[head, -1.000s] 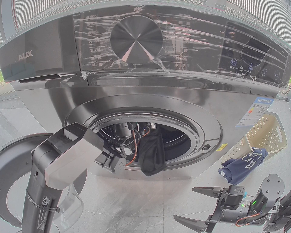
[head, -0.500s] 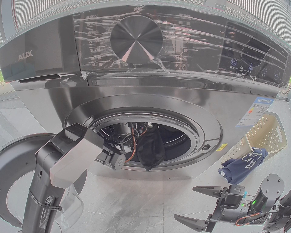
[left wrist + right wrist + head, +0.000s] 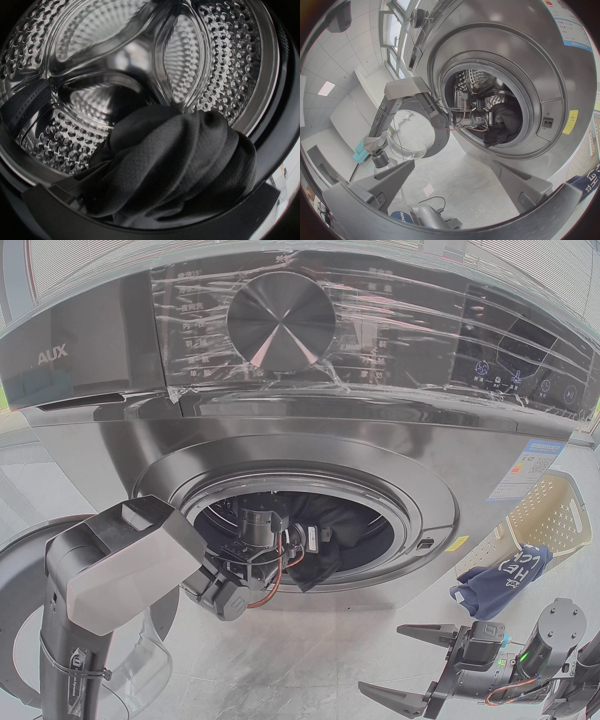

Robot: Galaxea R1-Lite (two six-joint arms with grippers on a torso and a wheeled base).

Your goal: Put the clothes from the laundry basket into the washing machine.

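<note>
Crumpled black garment (image 3: pixel 175 162) half inside the dark grey washing machine (image 3: pixel 375 446).
The left gripper (image 3: pixel 317 540) sits in the door opening against the garment, which lies over the lower rim; its grip cannot be told. The right gripper (image 3: pixel 379 659) hangs spread apart above the grey floor (image 3: pixel 294 652). A navy printed T-shirt (image 3: pixel 500 580) drapes over the front edge of the cream perforated laundry basket (image 3: pixel 553 515).

Cannot make out the front of the left gripper (image 3: pixel 322 539), buried in the black garment (image 3: pixel 350 534). Cannot see part of the laundry basket (image 3: pixel 550 515), tucked behind a corner of the washing machine (image 3: pixel 312 427). Cannot follow the open door (image 3: pixel 19 577) past the head view's left edge.
</note>
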